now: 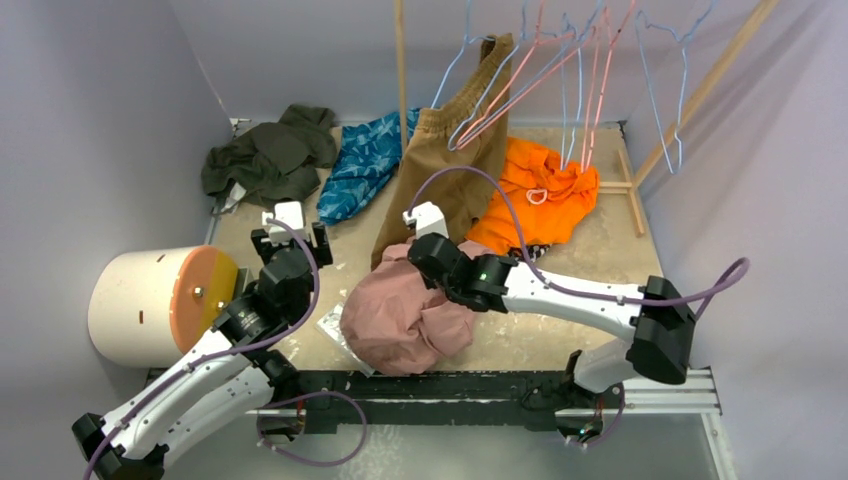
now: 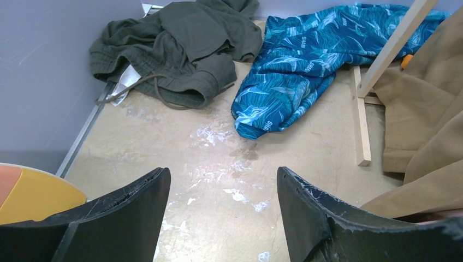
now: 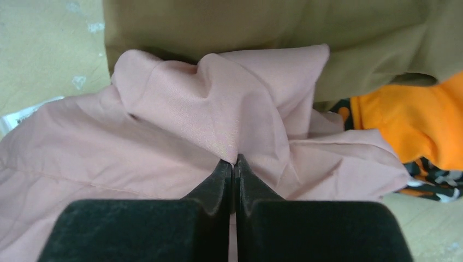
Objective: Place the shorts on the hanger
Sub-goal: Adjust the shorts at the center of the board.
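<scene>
A: Two grippers are to be accounted for. The right gripper (image 3: 235,161) is seen closed, tips together on a raised fold of the dusty-pink soft fabric shorts (image 1: 400,325). The left gripper (image 2: 221,183) is held wide apart w/ nothing between the fingers, over bare tabletop (image 2: 218,147).

B: Noted. Where are the shorts found?

A: Bunched in a heap near the table's front edge, touching the hem of the large tan-brown shorts (image 1: 450,160) hung behind. A thin light-blue wire hanger (image 1: 682,120) is hung high at the back right, well apart. Several blue ones are seen, so which is meant can't be told.

B: How should the lift be done?

A: Only a thin pinch appears to be held, approx. mid-heap, not at the waistband. A slow, straight lift is advised so the fold isn't slipped out. The tan cloth and the bright orange garment (image 1: 540,190) lie against the heap, so drag on them should be watched for. Once the heap is raised, the waistband should be found & taken by the left gripper, so the cloth can be spread before any hanger is approached.
</scene>
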